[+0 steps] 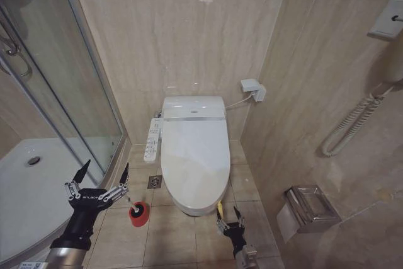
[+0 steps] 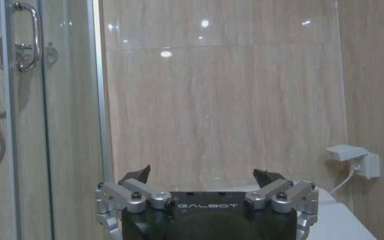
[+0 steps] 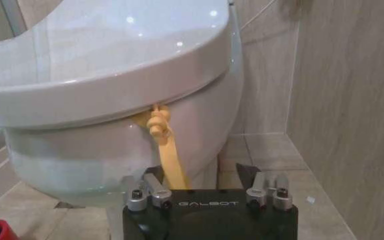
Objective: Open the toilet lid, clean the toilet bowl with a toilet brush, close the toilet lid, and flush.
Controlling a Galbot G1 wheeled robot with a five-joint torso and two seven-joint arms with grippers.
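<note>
Beige tiled floor (image 1: 170, 237), narrow strip between glass shower door (image 1: 75, 92) and right wall. Glossy white oval plastic toilet lid (image 1: 194, 149) down, closed. Left gripper (image 1: 102, 174) raised beside shower door, fingers spread, empty. Small red round holder cup (image 1: 139, 214) near toilet's left front, thin white brush handle (image 1: 130, 201) apparently upright inside. Right gripper (image 3: 205, 172) low at toilet's front right, fingers apart around hanging yellow strap (image 3: 168, 160); contact unclear.
</note>
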